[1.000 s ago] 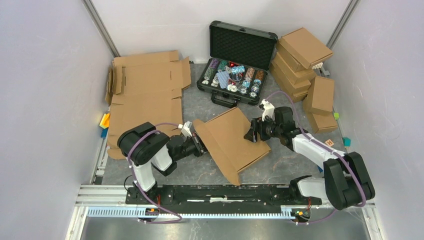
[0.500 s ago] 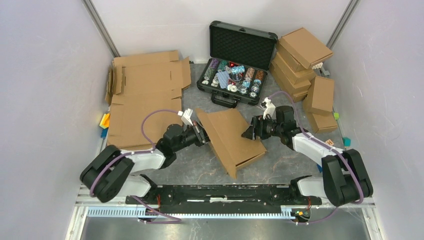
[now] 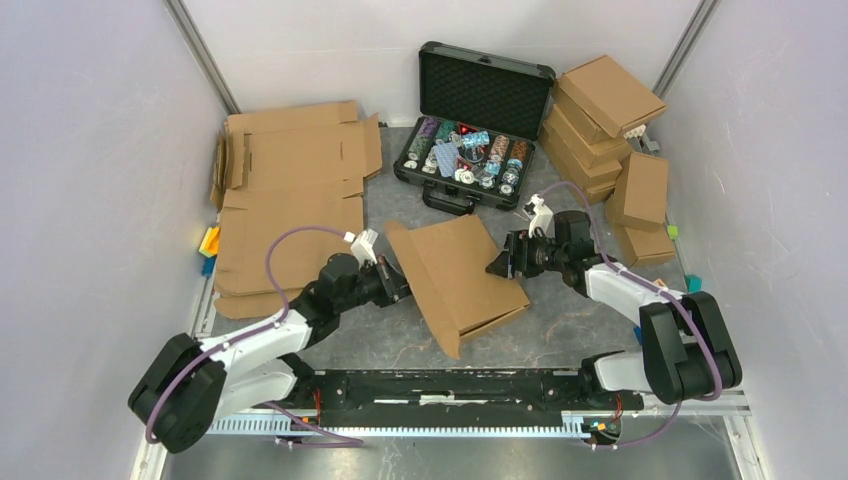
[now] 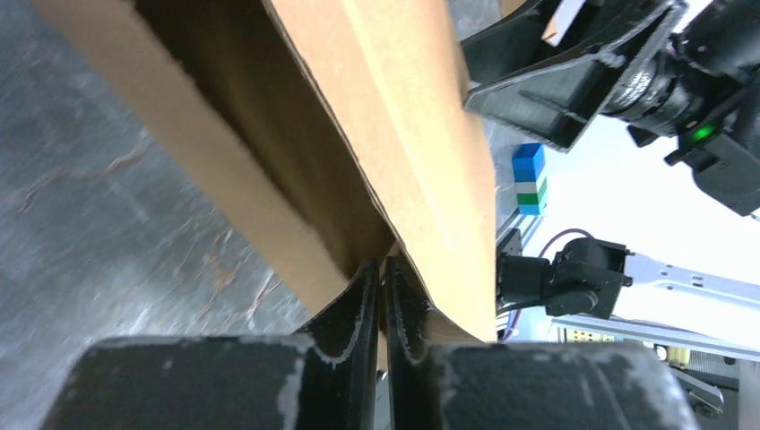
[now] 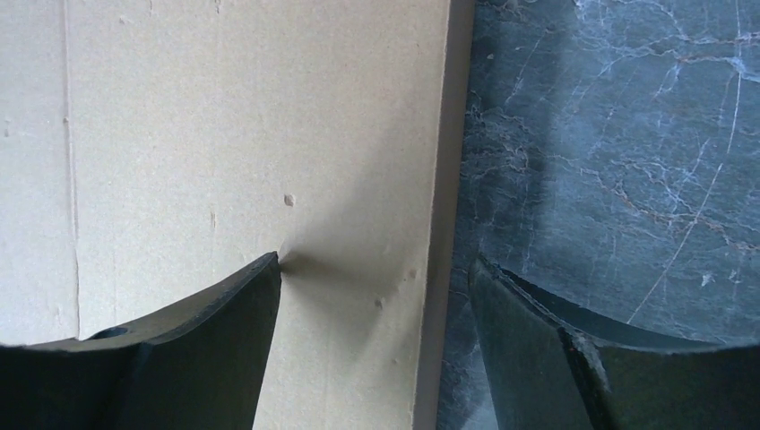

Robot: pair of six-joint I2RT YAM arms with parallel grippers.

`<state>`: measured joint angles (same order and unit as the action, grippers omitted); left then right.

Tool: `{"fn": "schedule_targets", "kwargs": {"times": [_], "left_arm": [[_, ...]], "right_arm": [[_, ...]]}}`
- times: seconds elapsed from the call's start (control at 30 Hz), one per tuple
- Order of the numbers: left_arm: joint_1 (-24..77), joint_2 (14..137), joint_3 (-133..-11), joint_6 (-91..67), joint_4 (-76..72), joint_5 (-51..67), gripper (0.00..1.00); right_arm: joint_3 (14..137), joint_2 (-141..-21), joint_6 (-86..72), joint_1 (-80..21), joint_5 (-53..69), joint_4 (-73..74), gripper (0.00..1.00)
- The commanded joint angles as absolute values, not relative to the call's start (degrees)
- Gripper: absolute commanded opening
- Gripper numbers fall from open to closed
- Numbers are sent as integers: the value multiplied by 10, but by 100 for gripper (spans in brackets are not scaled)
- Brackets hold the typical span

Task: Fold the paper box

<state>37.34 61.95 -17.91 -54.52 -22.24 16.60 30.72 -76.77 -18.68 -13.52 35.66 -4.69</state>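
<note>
While looking down from above, counted one paper box (image 3: 455, 280) in work, lying mid-table between two arms, partly folded, with its broad panel tilted and a long side wall turned up along the left edge. Noted one grey table (image 3: 590, 330) beneath it.

Found left gripper (image 3: 397, 285) at the box's left edge. Saw from its wrist view both fingers (image 4: 363, 309) pressed nearly together, nipping the cardboard's rim in the thin slit between them.

Found right gripper (image 3: 498, 265) at the box's right edge, jaws spread wide. Saw from its wrist view one finger (image 5: 206, 340) pressing the panel and denting it slightly, the other hanging over bare table past the cardboard's rim.

Counted one black case (image 3: 480, 120) behind, lid up, colourful chips inside. Counted one pile of flat cardboard blanks (image 3: 290, 190) at rear left, sheets overlapping, exact number unclear. Made out at least five folded boxes (image 3: 605, 100) at rear right, most stacked, the rest just beside the stack. Spotted a few small coloured blocks (image 3: 209, 242) near both side walls.
</note>
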Motion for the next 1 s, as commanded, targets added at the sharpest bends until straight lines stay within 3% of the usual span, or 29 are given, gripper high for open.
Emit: {"fn": "schedule_targets", "kwargs": {"times": [0.0,0.17,0.23,0.43,0.63,0.97], "left_arm": [[361,570,-143,-513,-157,166,13],[339,555,-99,-515,-144,172,11],[334,569,-86,-521,-178,174,10],[334,653,-86,-527,-275,182,10],[335,710,-87,-533,-343,194,10],[335,788,-98,-537,-405,207,9]], "right_arm": [[296,-753,-154,-144,338,-33,81],[305,-733,-148,-150,323,-20,79],[314,-729,-143,-152,313,-3,74],[333,-700,-136,-152,280,27,73],[343,-714,-132,-152,251,33,54],[306,-751,-119,-157,235,17,44]]}}
